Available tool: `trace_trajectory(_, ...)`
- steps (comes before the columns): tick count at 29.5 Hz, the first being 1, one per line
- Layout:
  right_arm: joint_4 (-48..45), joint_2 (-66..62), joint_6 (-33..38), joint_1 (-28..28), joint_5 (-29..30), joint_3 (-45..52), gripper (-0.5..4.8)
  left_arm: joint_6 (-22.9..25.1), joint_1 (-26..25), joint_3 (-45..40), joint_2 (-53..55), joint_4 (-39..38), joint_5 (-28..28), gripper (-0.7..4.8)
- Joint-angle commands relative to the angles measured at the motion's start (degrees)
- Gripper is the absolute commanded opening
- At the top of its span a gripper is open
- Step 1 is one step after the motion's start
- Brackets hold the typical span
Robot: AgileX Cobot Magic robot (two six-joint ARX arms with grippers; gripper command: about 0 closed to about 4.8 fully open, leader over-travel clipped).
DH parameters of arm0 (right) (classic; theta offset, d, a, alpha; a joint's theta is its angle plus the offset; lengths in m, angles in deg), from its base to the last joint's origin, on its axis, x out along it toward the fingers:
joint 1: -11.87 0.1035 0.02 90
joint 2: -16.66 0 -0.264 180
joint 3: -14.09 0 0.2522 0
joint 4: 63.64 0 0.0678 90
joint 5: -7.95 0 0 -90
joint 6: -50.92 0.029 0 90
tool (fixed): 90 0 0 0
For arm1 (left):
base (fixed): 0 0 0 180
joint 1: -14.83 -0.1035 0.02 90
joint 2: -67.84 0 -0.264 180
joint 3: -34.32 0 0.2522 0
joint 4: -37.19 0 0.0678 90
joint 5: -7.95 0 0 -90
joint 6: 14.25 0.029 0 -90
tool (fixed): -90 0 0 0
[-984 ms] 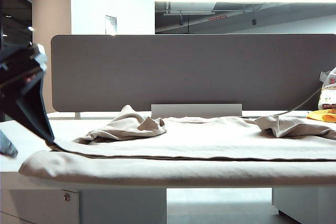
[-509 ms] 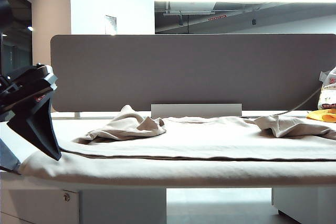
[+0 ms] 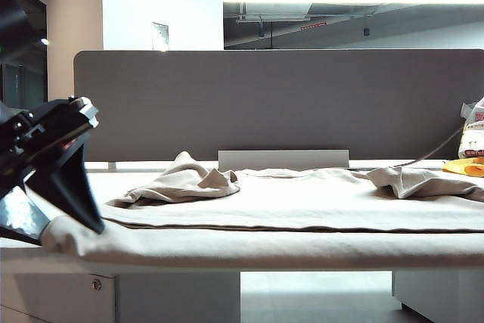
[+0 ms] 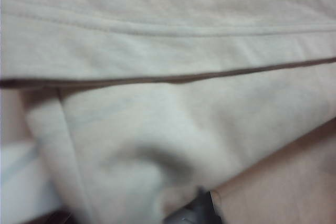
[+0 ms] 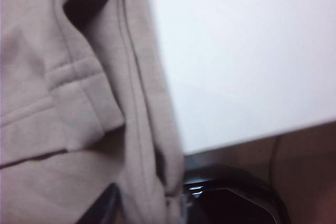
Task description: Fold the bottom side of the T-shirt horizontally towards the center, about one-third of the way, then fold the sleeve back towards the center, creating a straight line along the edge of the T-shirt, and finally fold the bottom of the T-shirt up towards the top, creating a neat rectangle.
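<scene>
Beige cloth covers nearly the whole tabletop (image 3: 151, 181): the T-shirt (image 3: 302, 202) lies spread from the left edge to the right edge, its front part folded so that a dark seam line runs straight across, parallel to the front edge, with the lower layer draping a little over that edge. Two bunched sleeves sit toward the back edge, one left of the middle and one near the right edge. A yellow item (image 3: 463, 166) rests at the back right corner beside a white bag (image 3: 473, 135), in front of the grey divider panel (image 3: 280, 104). The left gripper (image 3: 41, 213) is at the front left corner, its dark fingers straddling the corner of the shirt; from the wrist camera only a dark fingertip shows beneath bunched cloth, so I cannot tell whether the jaws have clamped the fabric. The right gripper (image 5: 149, 203) is out of the exterior view; its own camera shows a fold of the shirt's edge lying between the two dark fingers at the table's edge, but how tightly they press I cannot tell.
</scene>
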Motion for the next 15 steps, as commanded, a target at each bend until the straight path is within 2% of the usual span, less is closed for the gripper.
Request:
trace_trajectory(1, -1.8, 0.1, 0.0, 0.1, 0.7, -0.1, 0.98, -0.2, -0.2, -0.3, 0.9, -0.8, -2.9, 1.29)
trace_trajectory(4, -2.2, 0.1, -0.1, 0.1, 1.3, -0.1, 0.41, -0.2, -0.2, -0.2, 0.9, -0.4, -2.9, 0.50)
trace_trajectory(6, -3.1, 0.1, -0.2, 0.1, 4.0, -0.1, 0.01, 0.2, -0.2, -0.2, 0.8, 0.2, -2.6, -0.07)
trace_trajectory(15, -4.6, 0.3, 1.1, 0.1, 9.4, -2.8, -0.01, 2.8, -0.2, 3.8, 0.8, -1.4, -2.7, -0.06)
